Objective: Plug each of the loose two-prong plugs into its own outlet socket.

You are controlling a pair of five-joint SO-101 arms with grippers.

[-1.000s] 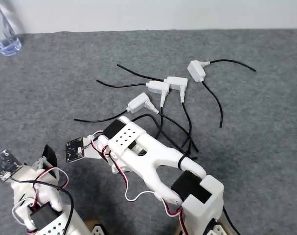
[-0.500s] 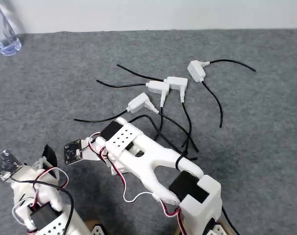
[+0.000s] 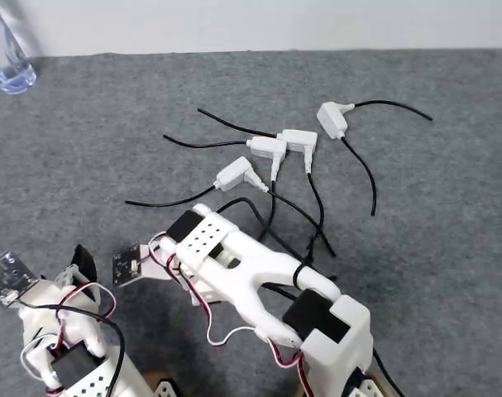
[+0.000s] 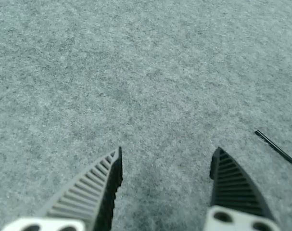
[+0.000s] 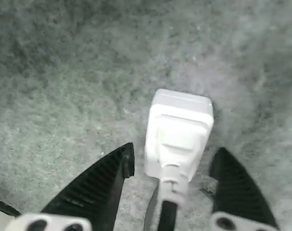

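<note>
So the right pincer [image 5: 174,149] is partly open around a white plug [image 5: 178,130] lying on the grey desk [image 5: 64,72], not clamping it. The left pincer [image 4: 168,149] is open too, over bare felt, with a black cable [image 4: 275,147] nearby. From above, several corded plugs [image 3: 267,147] sit clustered mid-desk.
</note>
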